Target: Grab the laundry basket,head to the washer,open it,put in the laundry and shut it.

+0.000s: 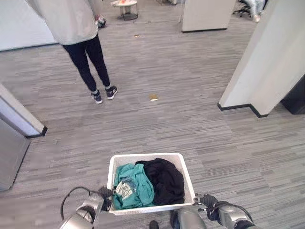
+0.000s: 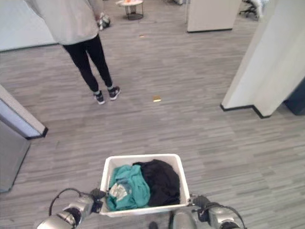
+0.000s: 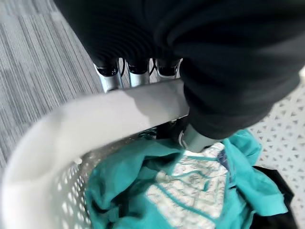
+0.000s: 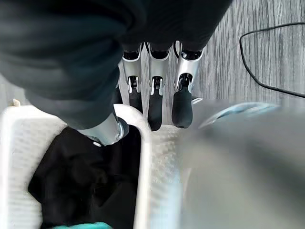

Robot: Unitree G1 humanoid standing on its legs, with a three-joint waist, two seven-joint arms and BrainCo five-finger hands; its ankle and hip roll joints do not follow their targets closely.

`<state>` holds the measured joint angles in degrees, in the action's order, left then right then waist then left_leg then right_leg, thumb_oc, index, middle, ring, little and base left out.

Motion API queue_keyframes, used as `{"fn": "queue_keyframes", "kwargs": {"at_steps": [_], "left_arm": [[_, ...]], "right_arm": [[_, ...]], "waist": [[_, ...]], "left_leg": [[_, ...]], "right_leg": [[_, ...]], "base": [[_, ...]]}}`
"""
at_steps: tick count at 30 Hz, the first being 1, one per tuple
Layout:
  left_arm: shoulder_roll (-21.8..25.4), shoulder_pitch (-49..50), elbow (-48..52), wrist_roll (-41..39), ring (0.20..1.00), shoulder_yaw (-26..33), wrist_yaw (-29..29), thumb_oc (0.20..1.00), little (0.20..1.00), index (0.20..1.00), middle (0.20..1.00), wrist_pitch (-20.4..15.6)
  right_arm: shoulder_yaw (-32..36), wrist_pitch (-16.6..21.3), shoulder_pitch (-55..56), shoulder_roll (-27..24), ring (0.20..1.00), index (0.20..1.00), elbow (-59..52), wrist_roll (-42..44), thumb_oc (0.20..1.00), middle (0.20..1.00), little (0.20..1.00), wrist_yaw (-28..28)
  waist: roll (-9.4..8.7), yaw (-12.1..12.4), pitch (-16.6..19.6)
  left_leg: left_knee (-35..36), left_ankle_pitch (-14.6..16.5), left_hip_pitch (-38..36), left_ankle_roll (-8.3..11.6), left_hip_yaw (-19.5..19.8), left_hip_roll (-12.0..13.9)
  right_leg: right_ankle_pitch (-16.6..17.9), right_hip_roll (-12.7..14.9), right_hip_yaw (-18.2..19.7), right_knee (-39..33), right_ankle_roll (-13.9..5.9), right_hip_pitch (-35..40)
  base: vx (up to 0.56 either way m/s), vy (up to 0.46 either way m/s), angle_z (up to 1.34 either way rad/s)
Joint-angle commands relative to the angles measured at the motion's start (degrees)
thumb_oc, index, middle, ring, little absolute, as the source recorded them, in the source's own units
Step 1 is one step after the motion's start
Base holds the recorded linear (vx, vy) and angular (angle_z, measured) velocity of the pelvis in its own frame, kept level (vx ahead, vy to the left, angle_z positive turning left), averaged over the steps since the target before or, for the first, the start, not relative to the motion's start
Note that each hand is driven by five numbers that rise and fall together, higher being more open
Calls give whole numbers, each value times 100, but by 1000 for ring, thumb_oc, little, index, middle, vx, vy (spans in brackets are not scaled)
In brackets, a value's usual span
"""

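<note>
A white laundry basket [image 1: 145,156] hangs low in front of me, carried between both hands. Inside lie a teal garment [image 1: 136,186] on the left and a black garment [image 1: 167,179] on the right. My left hand [image 1: 97,200] grips the basket's left rim [image 3: 95,119]: its fingers [image 3: 138,76] reach under the rim outside and its thumb [image 3: 195,138] sits inside. My right hand [image 1: 209,202] holds the right rim [image 4: 143,157], fingers [image 4: 152,105] down the outer wall and thumb [image 4: 107,131] hooked over the inside.
A person [image 1: 81,43] in black trousers stands ahead on the left. A white pillar [image 1: 271,62] rises at the right, a grey panel [image 1: 14,119] juts in at the left. Far back are a round table [image 1: 126,7] and a white partition [image 1: 205,14]. A small scrap [image 1: 153,97] lies on the floor.
</note>
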<state>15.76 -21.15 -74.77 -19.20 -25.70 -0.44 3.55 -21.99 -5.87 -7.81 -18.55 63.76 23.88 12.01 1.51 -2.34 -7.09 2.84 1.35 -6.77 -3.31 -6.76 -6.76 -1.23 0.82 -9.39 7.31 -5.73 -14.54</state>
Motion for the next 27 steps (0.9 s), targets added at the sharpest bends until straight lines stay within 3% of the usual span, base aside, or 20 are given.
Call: {"fn": "queue_keyframes", "kwargs": {"at_steps": [1, 6, 7, 27], "left_arm": [[-433, 144, 353, 28, 200, 172, -181, 200, 200, 200, 200, -273], [-496, 291, 333, 38, 200, 235, -200, 200, 200, 200, 200, -287], [-886, 592, -494, 198, 200, 536, -352, 200, 200, 200, 200, -315], [-697, 808, -480, 203, 200, 802, -331, 200, 200, 200, 200, -383]], "right_arm": [[-92, 121, -155, 114, 200, 200, -107, 66, 200, 200, 200, 188], [-108, 184, -168, 127, 200, 200, -123, 4, 200, 200, 200, 158], [1210, 258, 51, -153, 200, 200, 1919, 1038, 200, 200, 200, -3], [719, 375, 165, 140, 200, 200, 1687, 532, 200, 200, 200, 68]], "waist": [[-174, -7, 261], [-134, 37, 393], [-1, 319, 961], [-158, 553, 1027]], "left_leg": [[-483, -79, 531, 254, -565, 237], [-302, -116, 538, 288, -612, 263], [123, -499, 754, 408, -392, 392], [216, -452, 662, 388, -305, 404]], "right_leg": [[791, 243, 133, -257, -186, 779], [742, 188, 163, -493, -156, 911], [698, 318, -320, -1009, -46, 1266], [688, 295, -440, -1176, -58, 1462]], "base": [[174, -4, 37], [78, 2, 2], [48, -7, 0], [14, -6, 4]]}}
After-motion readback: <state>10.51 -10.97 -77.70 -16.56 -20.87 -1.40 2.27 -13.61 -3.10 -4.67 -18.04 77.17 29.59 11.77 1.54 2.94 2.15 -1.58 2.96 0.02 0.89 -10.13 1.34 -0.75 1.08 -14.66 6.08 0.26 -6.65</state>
